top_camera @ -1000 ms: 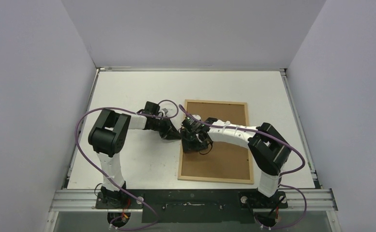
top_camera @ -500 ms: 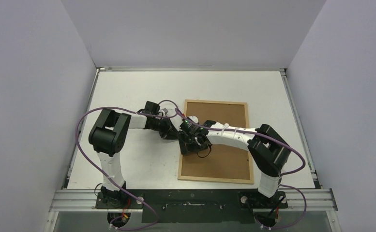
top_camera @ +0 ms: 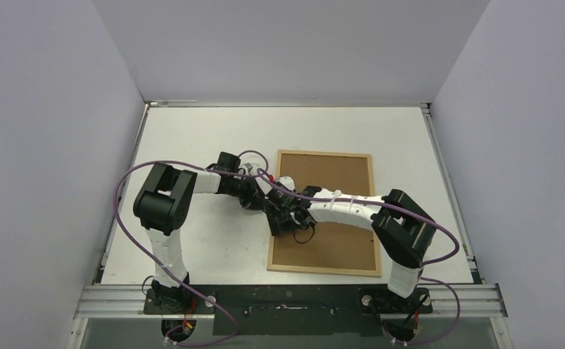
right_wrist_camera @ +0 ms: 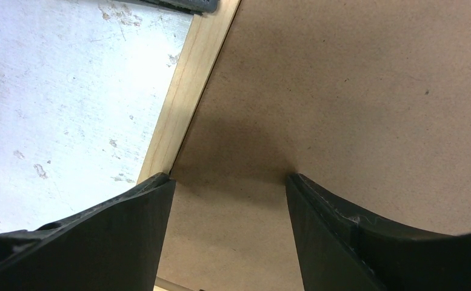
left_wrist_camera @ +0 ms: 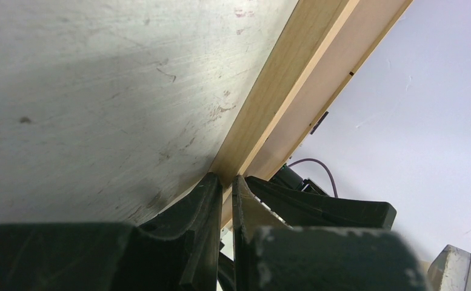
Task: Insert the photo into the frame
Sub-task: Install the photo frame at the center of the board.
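The frame (top_camera: pixel 323 270) is laid flat on the white desk (top_camera: pixel 192 131), right of the middle, with its long sides running away from the arm bases. Its opening is filled by the brown hardboard backing panel (top_camera: pixel 337 174), which is ringed on all four sides by the light wooden strips.

The left pincer (top_camera: pixel 265 206) is brought to the frame's left strip from the desk side, about halfway along it. In the left wrist view its fingers (left_wrist_camera: pixel 203 209) are seen pressed together but for a thin slit, with the tips set against the outer edge of the strip. Whether anything thin is pinched in that slit cannot be told. The desk surface beside the strip is scuffed and scratched.

The right pincer (top_camera: pixel 283 220) is held over the panel just inside the same left strip, close beside the left pincer. In the right wrist view its fingers (right_wrist_camera: pixel 142 224) are spread wide and nothing is held between them. Plain brown hardboard, darkened by a shadow, is seen in the gap. One fingertip is placed at the seam where strip and panel meet, the other well onto the panel. Whether the tips are touching the hardboard cannot be told.

The desk is enclosed by pale walls (top_camera: pixel 46 145) on three sides.
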